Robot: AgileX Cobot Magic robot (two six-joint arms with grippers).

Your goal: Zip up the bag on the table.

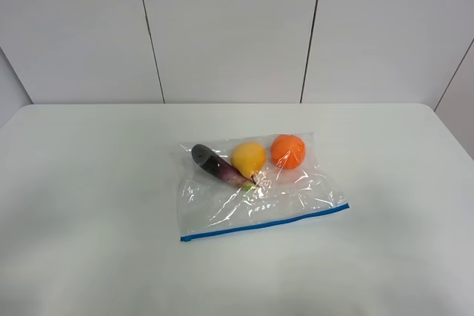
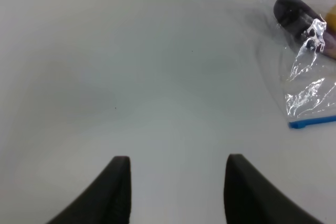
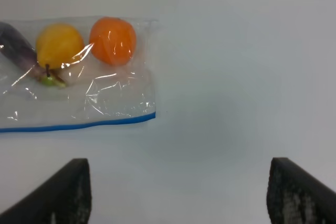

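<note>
The clear plastic bag [image 1: 259, 190] lies flat in the middle of the white table [image 1: 89, 183], its blue zipper strip [image 1: 263, 222] along the near edge. Inside sit a purple eggplant [image 1: 215, 166], a yellow fruit [image 1: 249, 158] and an orange [image 1: 288, 151]. Neither arm shows in the high view. My left gripper [image 2: 176, 182] is open over bare table, with the bag [image 2: 310, 72] off to one side of it. My right gripper [image 3: 178, 192] is open wide, the bag [image 3: 79, 82] and its zipper strip [image 3: 79, 125] lying ahead of it, untouched.
White wall panels [image 1: 229, 27] rise behind the table's far edge. Nothing else stands on the tabletop around the bag.
</note>
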